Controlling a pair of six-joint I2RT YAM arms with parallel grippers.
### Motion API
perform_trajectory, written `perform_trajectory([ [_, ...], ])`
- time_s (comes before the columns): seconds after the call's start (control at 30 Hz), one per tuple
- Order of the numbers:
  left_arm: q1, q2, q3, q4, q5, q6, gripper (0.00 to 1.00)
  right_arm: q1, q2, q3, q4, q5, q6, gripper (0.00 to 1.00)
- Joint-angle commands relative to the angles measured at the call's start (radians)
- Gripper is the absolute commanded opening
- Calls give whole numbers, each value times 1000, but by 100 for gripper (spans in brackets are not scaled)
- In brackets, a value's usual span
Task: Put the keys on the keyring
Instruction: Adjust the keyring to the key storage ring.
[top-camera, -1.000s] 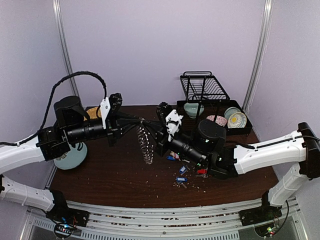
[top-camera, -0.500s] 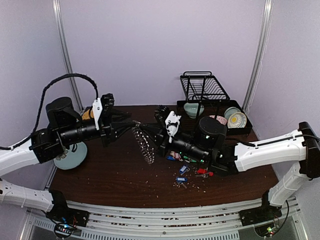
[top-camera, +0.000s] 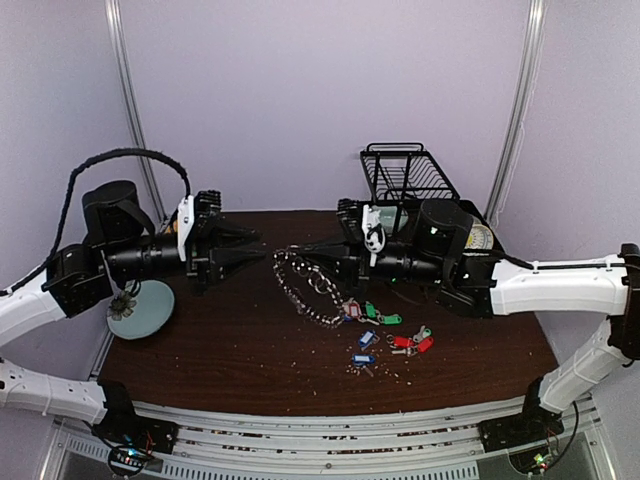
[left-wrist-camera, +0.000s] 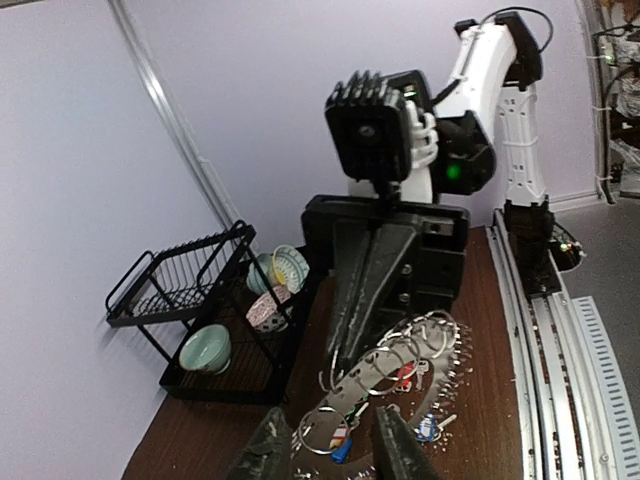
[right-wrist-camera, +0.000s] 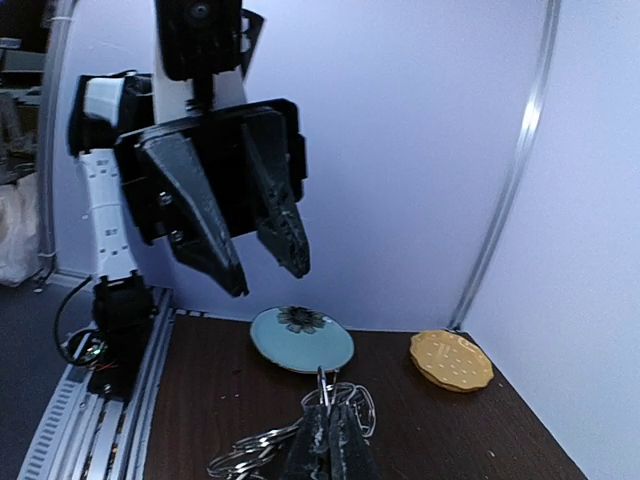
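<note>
Both arms have drawn apart since a second ago, and the chain no longer hangs between them. The left end effector (top-camera: 258, 260) has pulled back to the left with its fingers spread and nothing between them. Just to the right of its tips, but not touching, starts the keyring (top-camera: 305, 290). The top of the keyring is pinched in the right end effector (top-camera: 303, 253), whose fingers are closed tight on a ring or two. The rest trails down and to the right in the air.

The keys (top-camera: 385, 330) lie scattered below the right end effector, near where the chain hangs.

My guess is the left side now has to fetch a key. It would do best to pick a key lying clear of the others and grip it by the plastic tag, leaving the metal end free. The right side should keep the chain off the table so that one ring hangs open to approach, and then hold still.
</note>
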Motion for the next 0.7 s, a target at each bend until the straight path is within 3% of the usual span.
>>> perform_trajectory([
  [0.0,0,29,8,112,-235,-184,18,102,2,29,35,719,35,0],
  [0.13,0,61,-59,295,-367,-542,22,225,93,7,195,1047,-110,0],
  [0.23,-1,100,-42,302,-374,-732,21,285,188,28,309,1198,-286,0],
  [0.4,0,149,105,79,-447,-792,26,291,275,81,393,1284,-430,0],
  [0.53,0,149,106,22,-523,-840,38,288,370,146,492,1321,-556,0],
  [0.67,0,176,100,14,-544,-883,41,283,417,173,529,1261,-583,0],
])
